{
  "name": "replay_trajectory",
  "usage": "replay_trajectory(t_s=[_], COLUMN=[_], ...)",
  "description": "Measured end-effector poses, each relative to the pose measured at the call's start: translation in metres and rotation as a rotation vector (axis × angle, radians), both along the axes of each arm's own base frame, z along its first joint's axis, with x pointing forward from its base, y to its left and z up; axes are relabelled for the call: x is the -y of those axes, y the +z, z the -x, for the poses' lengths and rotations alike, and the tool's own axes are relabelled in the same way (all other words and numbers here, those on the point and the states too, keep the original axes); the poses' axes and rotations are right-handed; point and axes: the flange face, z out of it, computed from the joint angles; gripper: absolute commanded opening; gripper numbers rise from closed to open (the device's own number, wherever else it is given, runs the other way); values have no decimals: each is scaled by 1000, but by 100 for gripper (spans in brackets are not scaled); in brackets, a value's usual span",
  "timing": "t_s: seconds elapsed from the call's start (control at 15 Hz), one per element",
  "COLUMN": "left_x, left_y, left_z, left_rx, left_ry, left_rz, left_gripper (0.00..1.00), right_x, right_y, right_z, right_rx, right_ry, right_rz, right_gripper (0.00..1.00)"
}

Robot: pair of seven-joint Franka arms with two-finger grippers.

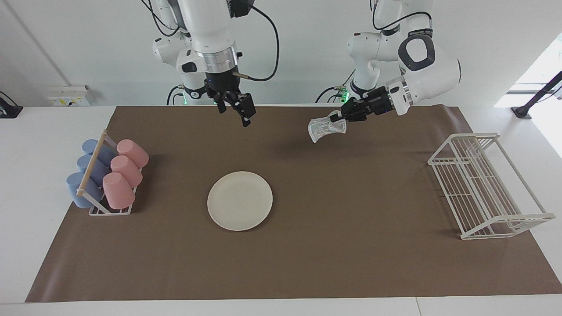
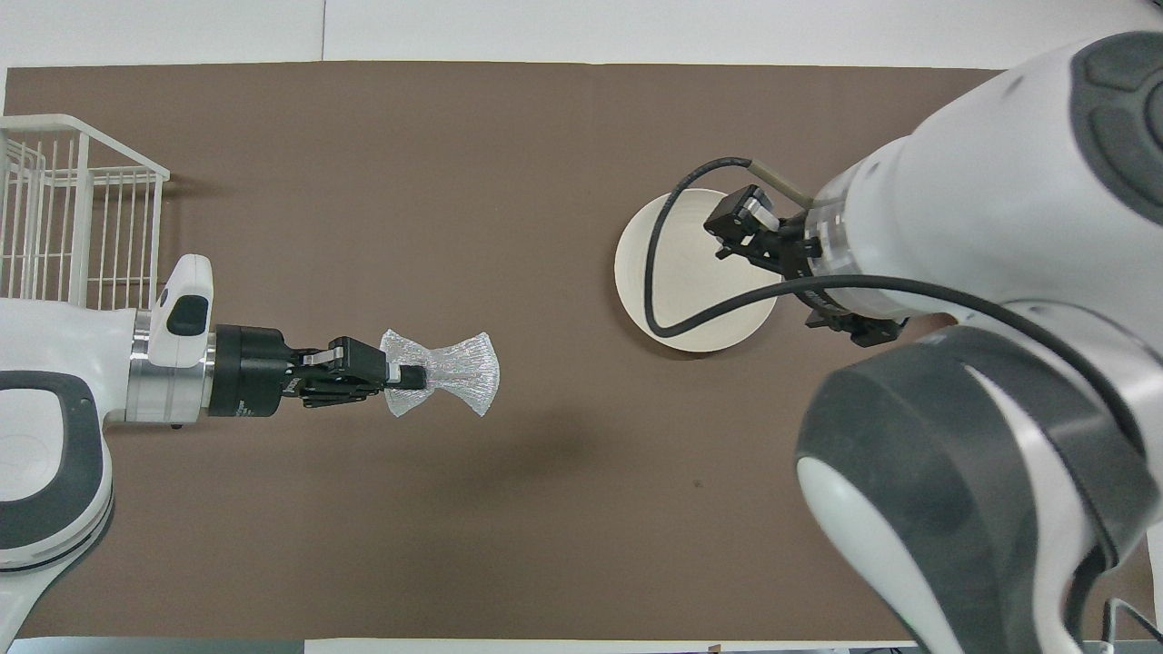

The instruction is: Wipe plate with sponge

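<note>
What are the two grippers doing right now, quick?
Left gripper: shut on the sponge, up over the mat.
Right gripper: jaws open, holding nothing, raised in the air.

The sponge [image 1: 327, 128] pinched in the left claw [image 1: 337, 117] looks like a silvery, glittering mesh, crinkled. Below the right claw [image 1: 237, 107], the plate [image 1: 239, 200] is matt cream, smooth. The mat [image 1: 351, 263] covering the worktop is matt brown paper.
</note>
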Motion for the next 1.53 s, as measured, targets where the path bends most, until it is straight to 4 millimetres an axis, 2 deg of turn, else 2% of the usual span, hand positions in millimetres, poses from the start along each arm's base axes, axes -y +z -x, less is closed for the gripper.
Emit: replay_trajectory(t_s=[0.2,0.47,0.73,0.93,1.06,1.33,1.53], left_x=[-16,-46,-61,-72,-76,-71,-85], left_y=[0,20,48,69,77,74,58], left_z=[-13,-44,-67,-78,-84,-93,-116], left_rx=[11,8,-26,-42,-46,-31,-9], left_ry=[-33,-84,-129,-162,-178,-225,-264], left_rz=[-212,-493,-759,-952,-1092,-1443,-1718], left_gripper=[0,0,0,0,0,0,0], right_x=[56,95,104,106,116,138,150], right_y=[-3,-1,5,11,12,7,2], right_z=[-10,-10,0,8,8,5,4], right_rx=[-37,-63,-91,-104,-101,-108,-118], right_ry=[206,386,465,482,493,515,515], right_rz=[24,28,26,25,24,19,15], right_gripper=[100,100,100,100,100,100,100])
